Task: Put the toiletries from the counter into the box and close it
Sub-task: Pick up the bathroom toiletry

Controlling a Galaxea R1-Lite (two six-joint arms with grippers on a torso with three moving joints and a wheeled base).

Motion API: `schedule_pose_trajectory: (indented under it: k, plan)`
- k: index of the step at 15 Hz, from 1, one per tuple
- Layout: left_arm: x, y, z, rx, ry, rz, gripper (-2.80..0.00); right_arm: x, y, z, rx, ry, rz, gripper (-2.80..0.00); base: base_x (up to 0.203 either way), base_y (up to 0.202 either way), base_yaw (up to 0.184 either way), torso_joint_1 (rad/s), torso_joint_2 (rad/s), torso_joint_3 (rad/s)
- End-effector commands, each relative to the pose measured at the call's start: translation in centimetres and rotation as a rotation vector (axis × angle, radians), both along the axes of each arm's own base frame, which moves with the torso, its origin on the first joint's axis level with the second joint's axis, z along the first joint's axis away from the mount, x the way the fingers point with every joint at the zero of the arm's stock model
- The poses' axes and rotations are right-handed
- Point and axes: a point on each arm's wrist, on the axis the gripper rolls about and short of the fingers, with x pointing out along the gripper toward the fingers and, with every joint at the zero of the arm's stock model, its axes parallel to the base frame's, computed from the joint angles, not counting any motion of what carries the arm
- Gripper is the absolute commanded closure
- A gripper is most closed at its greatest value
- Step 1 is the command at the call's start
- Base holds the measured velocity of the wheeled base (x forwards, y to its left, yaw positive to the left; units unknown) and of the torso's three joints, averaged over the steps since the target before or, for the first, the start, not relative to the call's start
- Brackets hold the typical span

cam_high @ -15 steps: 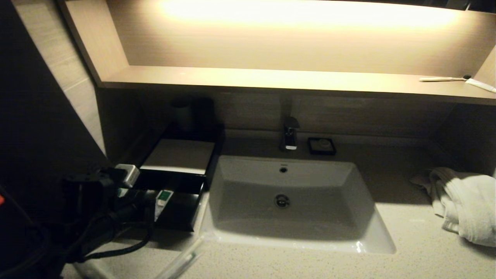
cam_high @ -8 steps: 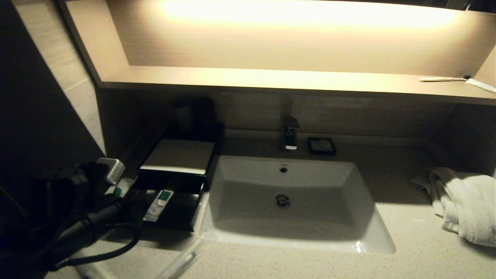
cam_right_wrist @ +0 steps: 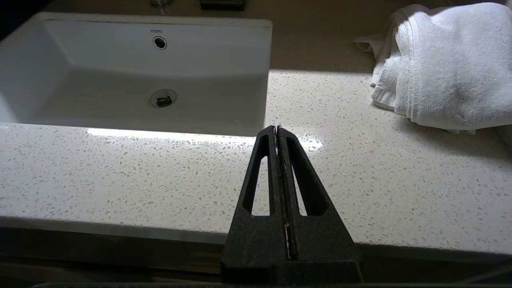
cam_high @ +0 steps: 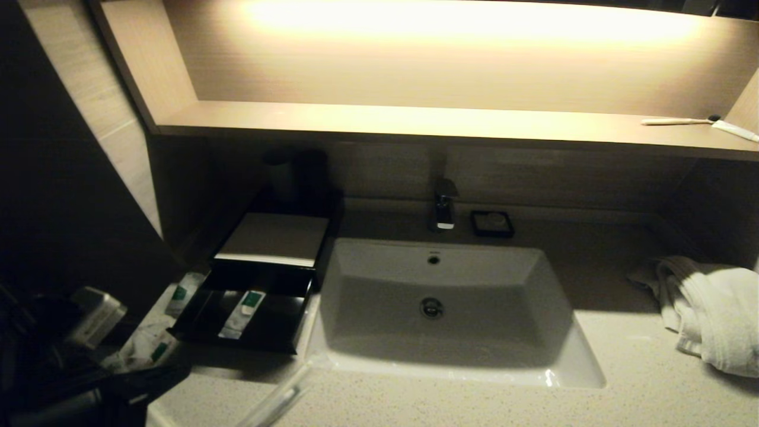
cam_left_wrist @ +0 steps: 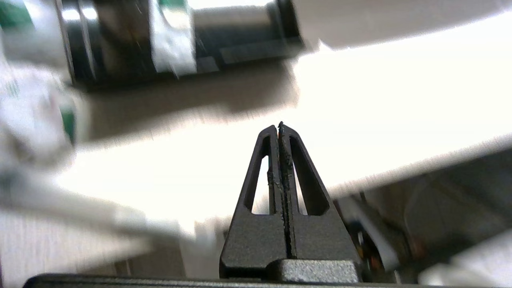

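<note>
A speckled counter (cam_high: 622, 391) surrounds a white sink (cam_high: 442, 308), with a towel (cam_high: 708, 311) at the right. Left of the sink, the black box (cam_high: 270, 240) has its drawer (cam_high: 249, 323) pulled out, 1 sachet (cam_high: 242, 306) inside. More sachets (cam_high: 178, 295) lie beside it. The left gripper (cam_left_wrist: 279, 127), raised over the counter's front left, and the right gripper (cam_right_wrist: 276, 129), before the counter's front edge, both have jaws together, empty.

The speckled beige counter (cam_high: 622, 379) is set around a white sink (cam_high: 450, 308). The black box (cam_high: 267, 279) is placed at far left, with sachets (cam_high: 178, 293) beside it. A soap dish (cam_high: 492, 223) is seen farther back, a white towel (cam_high: 711, 314) at right.
</note>
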Motion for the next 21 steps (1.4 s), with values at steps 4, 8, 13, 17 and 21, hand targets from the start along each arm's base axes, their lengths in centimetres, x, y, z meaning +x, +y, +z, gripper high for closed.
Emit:
schedule_pose_trajectory:
  k: [4, 8, 13, 17, 21]
  plan:
    - [-6.8, 1.0, -1.1, 0.037, 0.007, -0.129, 0.00, 0.0, 0.0, 0.0, 0.000, 0.000, 0.000, 0.00, 0.000, 0.000, 0.000, 0.000, 0.00, 0.000]
    - [-7.9, 1.0, -3.2, 0.096, 0.058, -0.221, 0.00, 0.0, 0.0, 0.0, 0.000, 0.000, 0.000, 0.00, 0.000, 0.000, 0.000, 0.000, 0.00, 0.000]
    - [-7.9, 0.7, -3.9, 0.151, 0.129, -0.344, 0.00, 0.0, 0.0, 0.0, 0.000, 0.000, 0.000, 0.00, 0.000, 0.000, 0.000, 0.000, 0.00, 0.000]
    - [-6.3, 0.1, -4.3, 0.222, 0.221, -0.384, 0.00, 0.0, 0.0, 0.0, 0.000, 0.000, 0.000, 0.00, 0.000, 0.000, 0.000, 0.000, 0.00, 0.000]
    - [-4.4, -0.4, -3.9, 0.284, 0.265, -0.372, 0.00, 0.0, 0.0, 0.0, 0.000, 0.000, 0.000, 0.00, 0.000, 0.000, 0.000, 0.000, 0.00, 0.000]
